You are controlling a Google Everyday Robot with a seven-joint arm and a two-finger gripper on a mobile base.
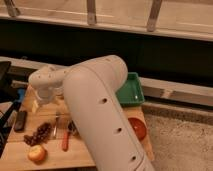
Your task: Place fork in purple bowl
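Observation:
The fork (55, 125) is a slim grey metal piece lying on the wooden table (15, 160), between the grape bunch and the orange-handled utensil. My gripper (38, 102) hangs from the white wrist above the table's back left part, up and left of the fork and apart from it. The big white arm (100, 115) crosses the middle of the view. The purple bowl does not show; it may be behind the arm.
A grape bunch (39, 134) and a round yellow-orange fruit (36, 154) lie front left. An orange-handled utensil (65, 141) lies right of the fork. A black-handled tool (20, 120) is at the left edge. A green tray (131, 91) and an orange-red bowl (138, 128) are on the right.

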